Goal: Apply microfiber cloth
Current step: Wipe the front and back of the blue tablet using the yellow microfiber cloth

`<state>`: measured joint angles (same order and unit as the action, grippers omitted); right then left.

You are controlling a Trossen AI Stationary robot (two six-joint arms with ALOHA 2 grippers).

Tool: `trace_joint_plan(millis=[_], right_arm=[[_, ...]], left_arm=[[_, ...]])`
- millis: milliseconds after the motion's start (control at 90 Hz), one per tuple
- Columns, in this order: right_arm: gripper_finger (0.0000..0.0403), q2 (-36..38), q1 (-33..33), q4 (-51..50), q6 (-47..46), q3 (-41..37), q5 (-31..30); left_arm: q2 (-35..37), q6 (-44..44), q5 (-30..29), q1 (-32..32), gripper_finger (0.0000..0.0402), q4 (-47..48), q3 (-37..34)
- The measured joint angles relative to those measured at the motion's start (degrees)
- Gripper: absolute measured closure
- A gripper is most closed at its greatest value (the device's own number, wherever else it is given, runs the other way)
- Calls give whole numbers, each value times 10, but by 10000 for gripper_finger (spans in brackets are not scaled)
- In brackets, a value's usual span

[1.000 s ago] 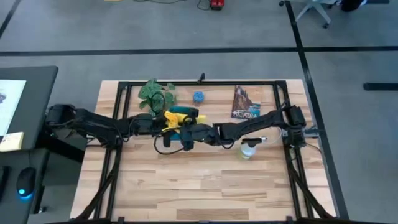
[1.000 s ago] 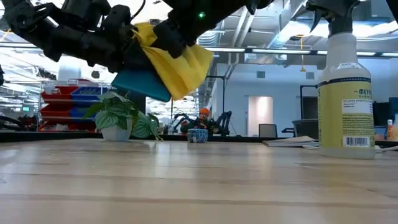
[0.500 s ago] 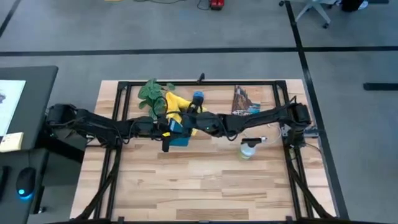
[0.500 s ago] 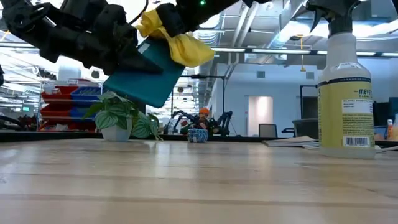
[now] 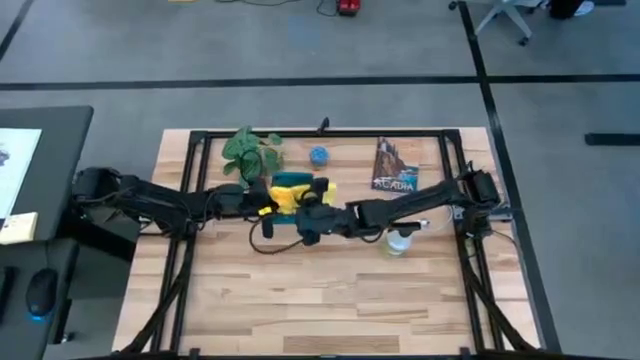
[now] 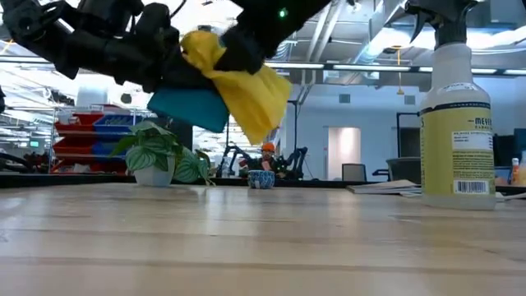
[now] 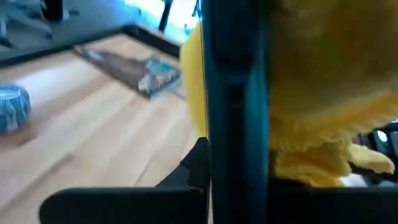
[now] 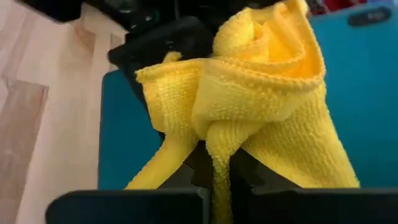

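Microfiber cloth point(image 5: 290, 192) first: from above, it's a bunched yellow lump on top of the teal tablet point(image 5: 293, 181), just beside the potted plant point(image 5: 250, 148) on the side facing the spray bottle point(image 5: 399, 241). The left gripper point(image 5: 258, 197) reaches in from the plant side and holds the tablet's edge. The right gripper point(image 5: 308, 210) reaches in from the bottle side and sits right at the cloth, so it's the arm actually working it.

Low view: the cloth point(image 6: 238, 82) and tablet point(image 6: 191, 105) are both well off the table point(image 6: 263, 247), above and slightly to the bottle side of the plant point(image 6: 160, 156). A loose yellow flap hangs down past the tablet toward the bottle point(image 6: 456, 123).

Left wrist view: the tablet's point(image 7: 236, 93) edge runs straight away from the camera, pinched between this arm's fingers, with yellow cloth point(image 7: 329, 81) against one face.

Right wrist view: the fingers are clamped on a fold of the cloth point(image 8: 261, 87), which lies directly ahead of them, pressed on the teal face point(image 8: 367, 87). My guess is the next wipe has to run along that face, keeping the wad flat against it.
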<state>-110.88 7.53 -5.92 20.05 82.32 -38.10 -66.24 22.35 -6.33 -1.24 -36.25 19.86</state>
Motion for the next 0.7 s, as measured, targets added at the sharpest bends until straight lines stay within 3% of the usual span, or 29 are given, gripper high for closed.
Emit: trace_joint_plan(millis=[289, 467, 700], right_arm=[[401, -1, 22, -33, -20, -2, -29], [401, -1, 54, -92, -19, -5, -2], [401, -3, 57, -8, 4, -4, -29]], left_arm=[[26, -20, -36, 2, 392, 10, -2], [46, -37, -55, 2, 392, -25, 2], [52, -39, -58, 2, 392, -32, 1]])
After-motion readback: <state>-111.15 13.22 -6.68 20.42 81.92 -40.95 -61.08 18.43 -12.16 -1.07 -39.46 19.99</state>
